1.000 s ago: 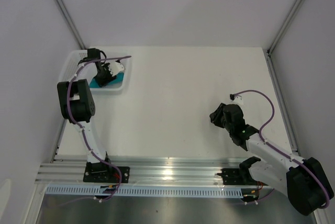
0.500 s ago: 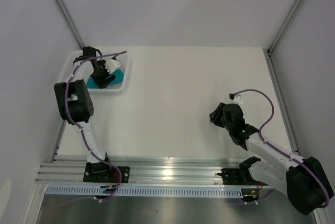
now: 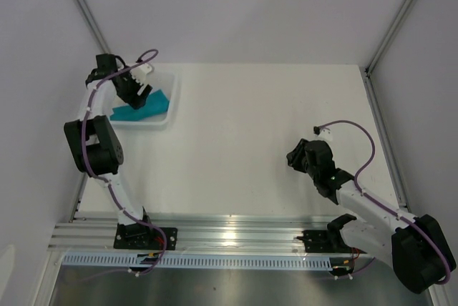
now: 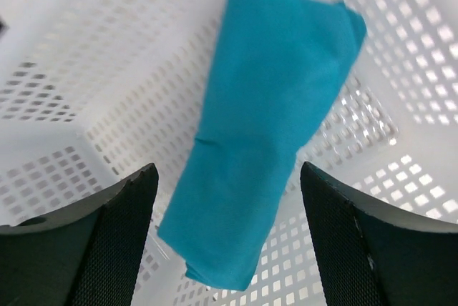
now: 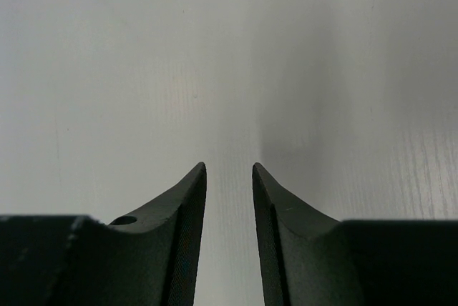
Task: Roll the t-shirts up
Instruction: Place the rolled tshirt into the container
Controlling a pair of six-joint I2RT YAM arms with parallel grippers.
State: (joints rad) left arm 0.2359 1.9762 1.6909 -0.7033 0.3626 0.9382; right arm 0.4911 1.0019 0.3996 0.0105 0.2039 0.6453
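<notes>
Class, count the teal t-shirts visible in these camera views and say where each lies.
1. The teal t-shirt lies bundled inside the white mesh basket at the table's far left corner. No other shows; another could be hidden beneath it.

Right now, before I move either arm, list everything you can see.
t-shirt: one, teal, in a long bundle, lying in the basket
basket: one, white mesh, far-left corner of the table
table: one, white, under everything
rail: one, silver, along the table's near edge
cables: two, purple, one along each arm
left gripper: one, black fingers, wide open above the t-shirt, not gripping it
right gripper: one, black fingers, slightly open, holding nothing, over bare table on the right
</notes>
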